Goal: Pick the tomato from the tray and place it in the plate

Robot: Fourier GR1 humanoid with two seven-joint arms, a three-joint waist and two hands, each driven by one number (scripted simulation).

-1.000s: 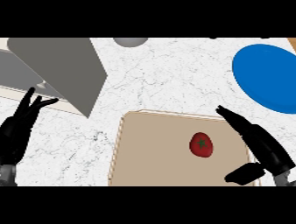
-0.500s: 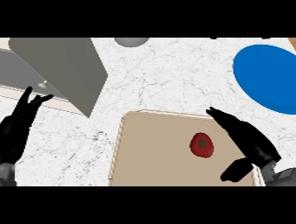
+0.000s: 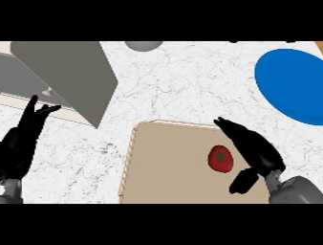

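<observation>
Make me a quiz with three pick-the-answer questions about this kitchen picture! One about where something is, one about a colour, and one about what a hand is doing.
1. Where is the tomato?
A. on the plate
B. on the tray
C. in the left hand

2. What colour is the plate?
A. blue
B. yellow
C. green

3. What is the right hand doing?
A. holding the tomato
B. resting on the plate
C. open beside the tomato

Answers:
1. B, the tomato lies on the tan tray.
2. A, the round plate at the upper right is blue.
3. C, its fingers are straight, just right of the tomato, not curled round it.

The left hand rests open at the left edge, fingers up.
</observation>
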